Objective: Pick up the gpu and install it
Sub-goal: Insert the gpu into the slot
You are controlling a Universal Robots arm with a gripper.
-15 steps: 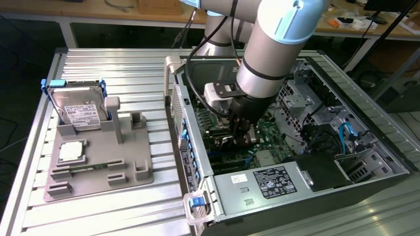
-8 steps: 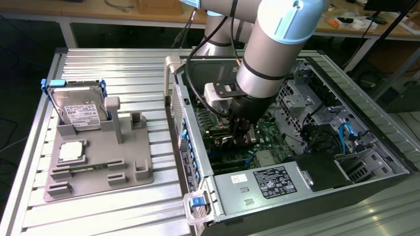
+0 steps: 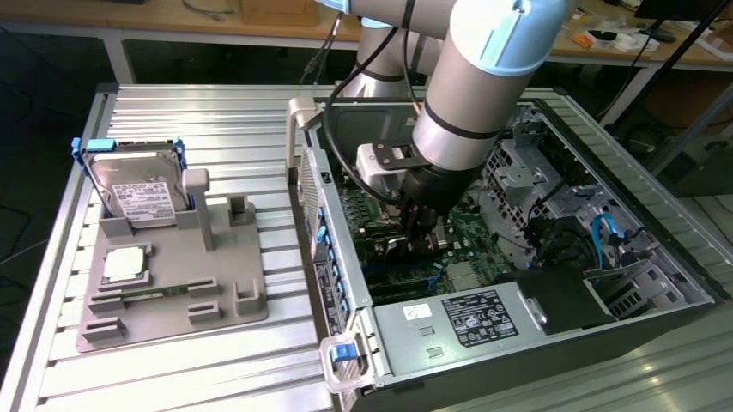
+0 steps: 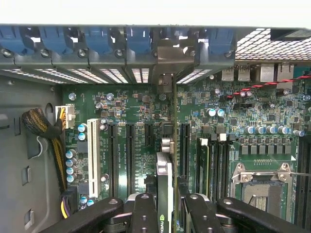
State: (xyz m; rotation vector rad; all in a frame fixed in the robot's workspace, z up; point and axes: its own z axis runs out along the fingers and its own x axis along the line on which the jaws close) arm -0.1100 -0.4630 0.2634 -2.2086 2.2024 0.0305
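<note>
My gripper [image 3: 420,239] is lowered inside the open computer case [image 3: 641,197], over the green motherboard [image 3: 464,227]. In the wrist view the gripper [image 4: 167,204] is shut on the gpu [image 4: 164,179], a thin light grey card seen edge-on between the two black fingers [image 4: 145,211]. The card stands upright over the black expansion slots [image 4: 130,150]. Its grey metal end bracket [image 4: 170,56] lies against the case's rear wall, among the blue slot clips [image 4: 97,41]. Whether its lower edge sits in a slot I cannot tell.
On the table at the exterior view's left, a grey holder [image 3: 172,296] carries a hard drive [image 3: 136,193] and a small square silver chip [image 3: 124,266]. Inside the case are the power supply [image 3: 464,316], a CPU socket [image 4: 262,187], a white slot [image 4: 93,150] and a braided cable bundle [image 4: 43,126].
</note>
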